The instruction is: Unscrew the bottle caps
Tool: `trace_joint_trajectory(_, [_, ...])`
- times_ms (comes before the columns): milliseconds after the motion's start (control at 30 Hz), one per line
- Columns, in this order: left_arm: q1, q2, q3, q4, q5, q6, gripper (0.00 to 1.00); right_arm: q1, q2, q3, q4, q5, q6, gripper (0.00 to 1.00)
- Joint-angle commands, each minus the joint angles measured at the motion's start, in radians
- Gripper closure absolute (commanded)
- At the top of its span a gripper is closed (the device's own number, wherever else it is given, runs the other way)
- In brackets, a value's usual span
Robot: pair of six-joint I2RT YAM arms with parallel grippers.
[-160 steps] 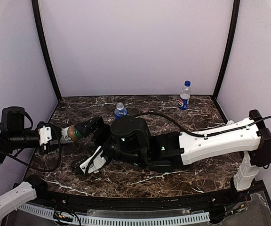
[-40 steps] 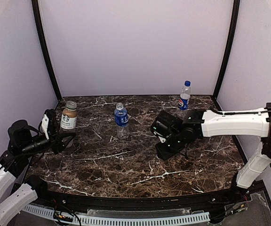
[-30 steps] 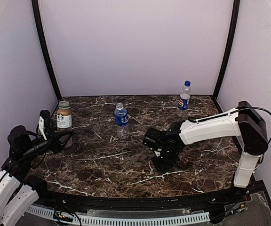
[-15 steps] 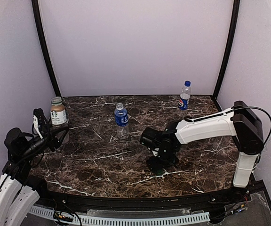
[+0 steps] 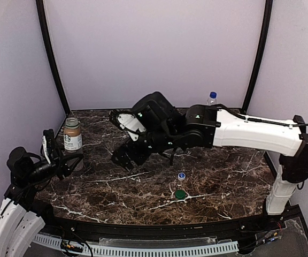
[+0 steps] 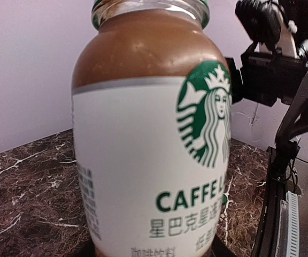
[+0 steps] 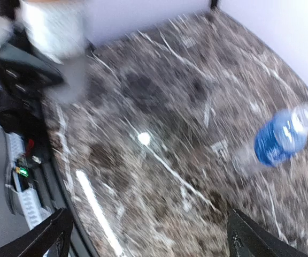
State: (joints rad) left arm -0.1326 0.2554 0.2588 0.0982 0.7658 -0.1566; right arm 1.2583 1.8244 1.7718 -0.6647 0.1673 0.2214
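My left gripper (image 5: 67, 160) is shut on the base of the short brown bottle (image 5: 72, 136) and holds it upright at the far left. The bottle fills the left wrist view (image 6: 143, 160), its mouth uncapped. A dark green cap (image 5: 180, 194) and a blue cap with a white top (image 5: 181, 175) lie on the table at front centre. My right gripper (image 5: 123, 157) hangs open and empty over the table's middle left. A blue-labelled bottle (image 7: 282, 136) shows blurred in the right wrist view; the right arm hides it from above. Another bottle's top (image 5: 212, 98) shows behind the arm.
The marble table (image 5: 229, 176) ends at a black front rail (image 5: 159, 233). Lilac walls with black corner posts (image 5: 51, 59) close the back and sides. The right arm (image 5: 239, 131) stretches across the table's middle.
The right arm swung from front centre up and left across the table, uncovering the green and blue-white caps there. The left gripper shifted slightly right with the brown bottle.
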Motion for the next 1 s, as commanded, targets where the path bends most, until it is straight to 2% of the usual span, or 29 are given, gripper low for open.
trace_joint_trajectory(0, [0.006, -0.001, -0.032, 0.055, 0.185, 0.039, 0.59, 0.003, -0.067, -0.055, 0.564, -0.273, -0.215, 0.01])
trace_joint_trajectory(67, [0.006, 0.003, -0.034, 0.072, 0.221, 0.032, 0.58, 0.001, -0.042, -0.038, 0.709, -0.335, -0.208, 0.01])
trace_joint_trajectory(167, [0.006, 0.005, -0.040, 0.083, 0.248, 0.026, 0.58, 0.000, 0.054, 0.058, 0.753, -0.363, -0.185, 0.01])
trace_joint_trajectory(267, [0.006, 0.005, -0.055, 0.099, 0.256, 0.015, 0.58, -0.002, 0.164, 0.201, 0.712, -0.370, -0.142, 0.01])
trace_joint_trajectory(400, [0.004, -0.002, -0.062, 0.097, 0.251, 0.011, 0.58, -0.010, 0.290, 0.405, 0.559, -0.307, -0.075, 0.04])
trace_joint_trajectory(533, [0.004, -0.004, -0.067, 0.105, 0.245, 0.007, 0.58, -0.022, 0.325, 0.419, 0.557, -0.319, -0.024, 0.09])
trace_joint_trajectory(833, [0.005, -0.011, -0.072, 0.106, 0.228, 0.009, 0.58, -0.035, 0.358, 0.407, 0.547, -0.412, 0.050, 0.38])
trace_joint_trajectory(967, [0.005, -0.013, -0.071, 0.103, 0.217, 0.014, 0.58, -0.037, 0.370, 0.407, 0.547, -0.445, 0.072, 0.35])
